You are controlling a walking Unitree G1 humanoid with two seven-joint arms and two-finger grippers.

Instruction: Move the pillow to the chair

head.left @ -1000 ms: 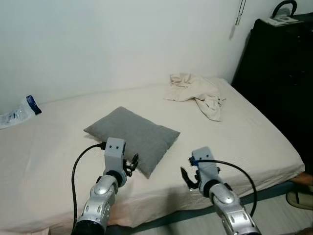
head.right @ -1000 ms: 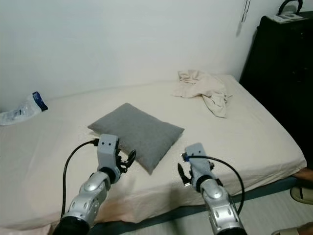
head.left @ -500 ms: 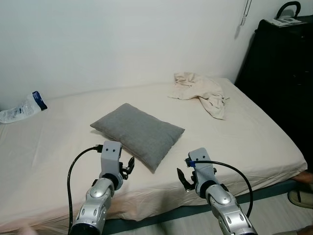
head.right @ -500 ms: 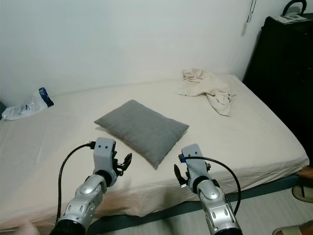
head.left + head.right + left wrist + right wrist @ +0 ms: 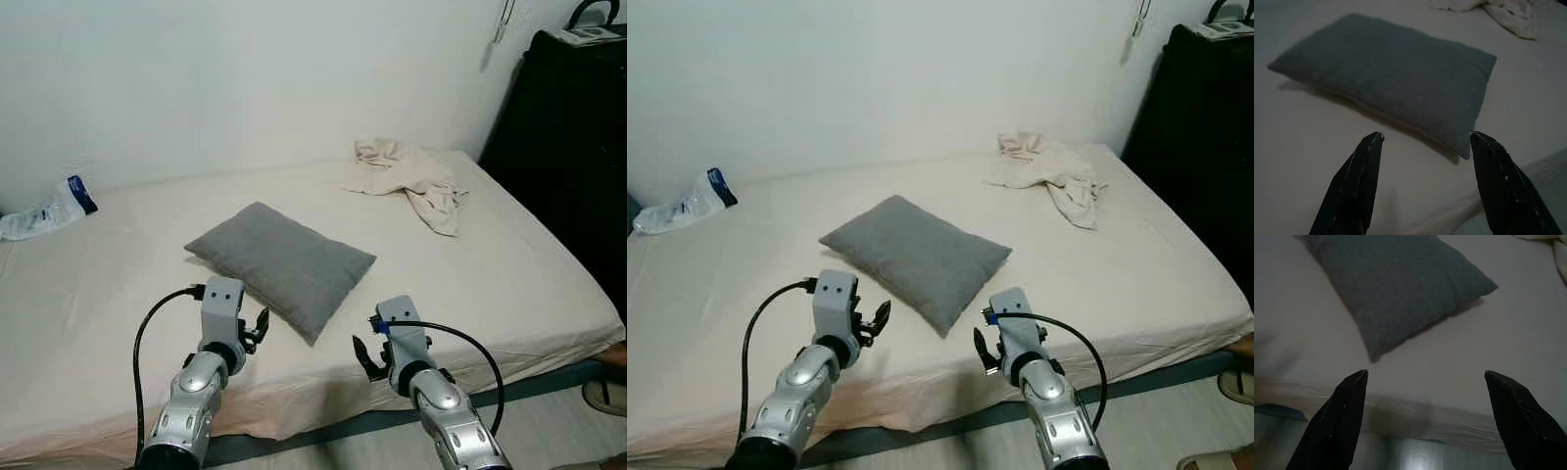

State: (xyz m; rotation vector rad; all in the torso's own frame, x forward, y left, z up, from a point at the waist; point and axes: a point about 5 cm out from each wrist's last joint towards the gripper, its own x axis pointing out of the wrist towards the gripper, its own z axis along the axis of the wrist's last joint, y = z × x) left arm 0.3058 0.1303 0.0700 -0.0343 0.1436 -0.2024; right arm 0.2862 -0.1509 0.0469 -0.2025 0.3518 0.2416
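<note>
Head views: flat grey fabric pillow [image 5: 282,266] lying mid-way across the cream-sheeted bed [image 5: 529,284], well apart from the crumpled beige cloth [image 5: 411,178] near the wall. Left gripper [image 5: 256,326] hovering just short of the pillow's near edge, right gripper [image 5: 367,360] over the bed's front edge.

Left wrist: fingers [image 5: 1359,186] spread wide, empty, pillow ahead.

Right wrist: dim, seemingly likewise spread, the pillow's corner just beyond the left fingertip.
</note>
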